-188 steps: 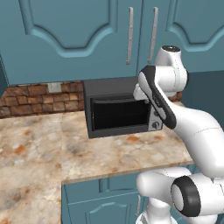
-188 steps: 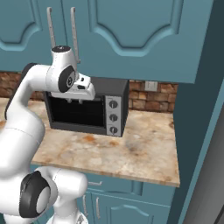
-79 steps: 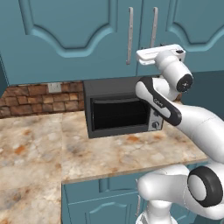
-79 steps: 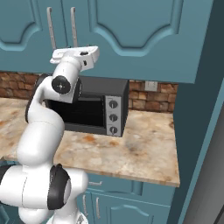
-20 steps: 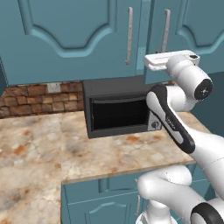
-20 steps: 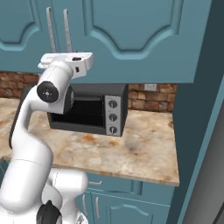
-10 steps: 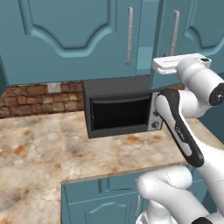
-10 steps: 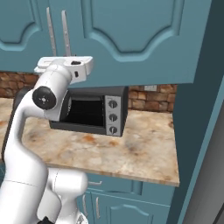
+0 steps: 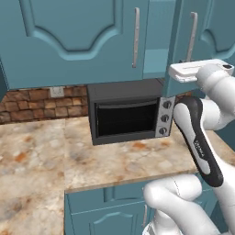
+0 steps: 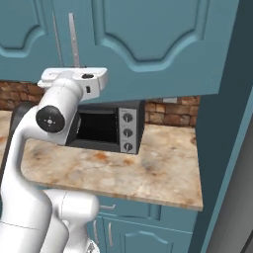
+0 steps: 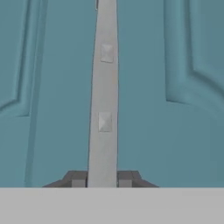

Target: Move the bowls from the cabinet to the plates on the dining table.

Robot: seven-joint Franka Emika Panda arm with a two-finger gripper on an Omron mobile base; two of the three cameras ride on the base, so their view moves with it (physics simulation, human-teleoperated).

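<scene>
Upright, cabinet (image 9: 73, 41) handle (image 11: 103, 109) between fingertips (image 11: 78, 178)

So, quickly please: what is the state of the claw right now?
Claw: shut on the cabinet door handle, one fingertip on each side of the silver bar.

My cabinet (image 9: 82, 41) is teal-blue, its handle (image 11: 103, 100) pale silver-grey between my dark fingertips (image 11: 78, 178). The oven (image 9: 126, 112) is charcoal with a black window. The counter (image 9: 69, 165) is beige stone blotched rust-orange; the backsplash (image 9: 41, 103) is red-brown brick.
</scene>
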